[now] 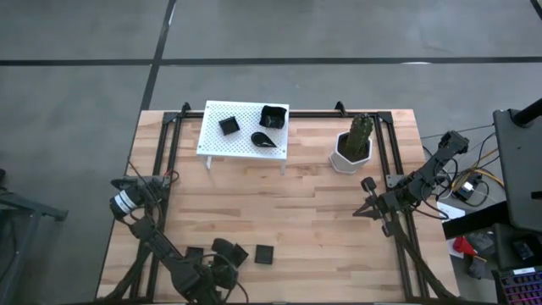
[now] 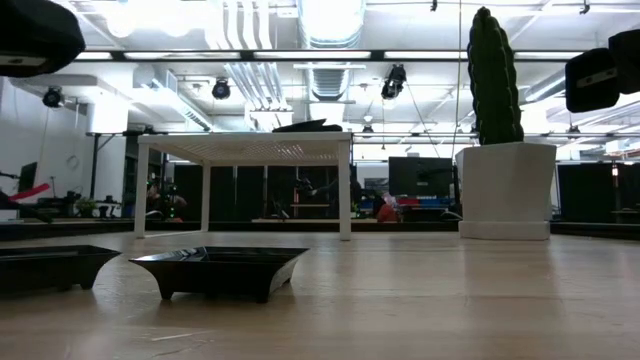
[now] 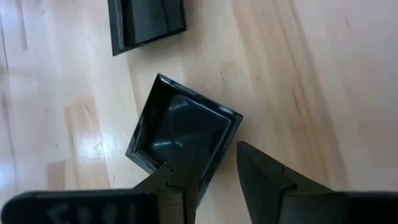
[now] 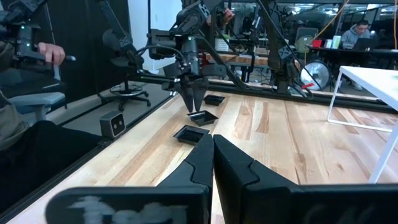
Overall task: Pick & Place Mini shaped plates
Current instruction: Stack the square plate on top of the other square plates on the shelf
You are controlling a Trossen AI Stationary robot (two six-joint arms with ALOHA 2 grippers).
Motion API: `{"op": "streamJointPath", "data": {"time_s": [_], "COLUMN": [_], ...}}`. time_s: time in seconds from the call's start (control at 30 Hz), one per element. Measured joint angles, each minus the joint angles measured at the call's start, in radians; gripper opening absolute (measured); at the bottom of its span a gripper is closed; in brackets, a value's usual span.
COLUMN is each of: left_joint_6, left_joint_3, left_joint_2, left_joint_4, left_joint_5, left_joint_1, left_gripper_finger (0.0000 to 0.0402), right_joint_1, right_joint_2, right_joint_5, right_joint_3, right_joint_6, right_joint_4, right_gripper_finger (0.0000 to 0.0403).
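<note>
My left gripper point(image 3: 217, 180) is open and points down over a black raised-rim square plate point(image 3: 183, 134) lying flat near the table's near edge. The right wrist view shows the same gripper point(image 4: 194, 102) above that plate point(image 4: 202, 117). A second square plate point(image 3: 146, 22) lies just beyond it. Further black plates point(image 1: 264, 254) point(image 1: 195, 252) rest on the table beside my left gripper point(image 1: 227, 258). Three black plates point(image 1: 273, 116) sit on the white rack point(image 1: 216, 140). My right gripper point(image 4: 213, 146) is shut and hovers at the table's right side point(image 1: 362, 212). My left gripper comes from above, pointing down, with one finger point(image 3: 168, 186) over the square plate's rim point(image 3: 205, 168) and the other finger point(image 3: 267, 180) outside it. Whether either finger touches the rim, I cannot tell. The plate lies flat on the table.
A white pot with a green cactus point(image 1: 353, 146) stands right of the rack. Black frame rails point(image 1: 166, 161) run along both table sides. Bare wood point(image 1: 288, 212) spreads across the table's middle. A person sits beyond the table's edge point(image 4: 25, 62).
</note>
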Motion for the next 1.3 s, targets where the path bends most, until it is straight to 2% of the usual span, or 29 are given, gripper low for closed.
{"op": "streamJointPath", "data": {"time_s": [0.57,0.7,0.9,1.3], "left_joint_6": [0.037,0.037,0.028,0.023], "left_joint_3": [-0.054,-0.054,-0.054,-0.011], "left_joint_2": [0.002,0.002,0.002,0.002], "left_joint_4": [0.014,0.017,0.035,0.022], "left_joint_5": [-0.02,-0.02,-0.01,-0.028], "left_joint_1": [0.003,0.003,0.004,0.005], "left_gripper_finger": [0.0103,0.0081,0.001,0.0], "right_joint_1": [0.0,0.0,0.0,0.0], "right_joint_2": [0.0,0.0,0.0,0.0], "right_joint_5": [0.0,0.0,0.0,0.0], "right_joint_3": [0.0,0.0,0.0,0.0], "right_joint_6": [0.0,-0.001,0.001,-0.001], "right_joint_4": [0.0,0.0,0.0,0.0], "right_gripper_finger": [0.0008,0.0008,0.0008,0.0008]}}
